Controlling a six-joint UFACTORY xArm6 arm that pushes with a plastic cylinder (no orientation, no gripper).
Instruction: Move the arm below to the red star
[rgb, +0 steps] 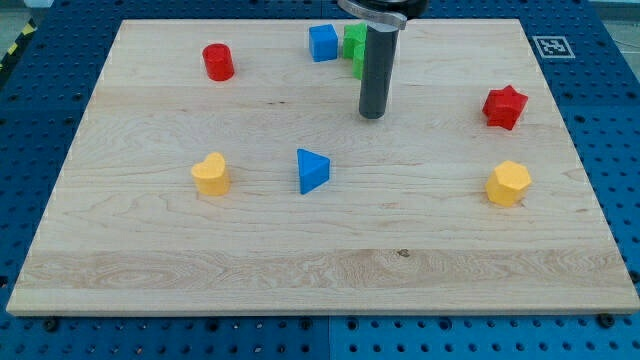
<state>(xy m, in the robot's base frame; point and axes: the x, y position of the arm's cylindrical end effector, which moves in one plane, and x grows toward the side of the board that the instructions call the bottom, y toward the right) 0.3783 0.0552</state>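
My tip (372, 114) stands on the board (150, 270), well left of the star (505, 107). A cube (323, 43) sits up-left of it; a triangle (312, 170) down-left, with a heart (211, 174) further left.

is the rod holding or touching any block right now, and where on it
Nothing is held. My tip rests on bare board, apart from every block: the green block lies toward the view's top, the red star toward the view's right.

My tip (372, 114) rests on the surface (300, 250) — well left of the red star (505, 106), just below the green block (354, 47).
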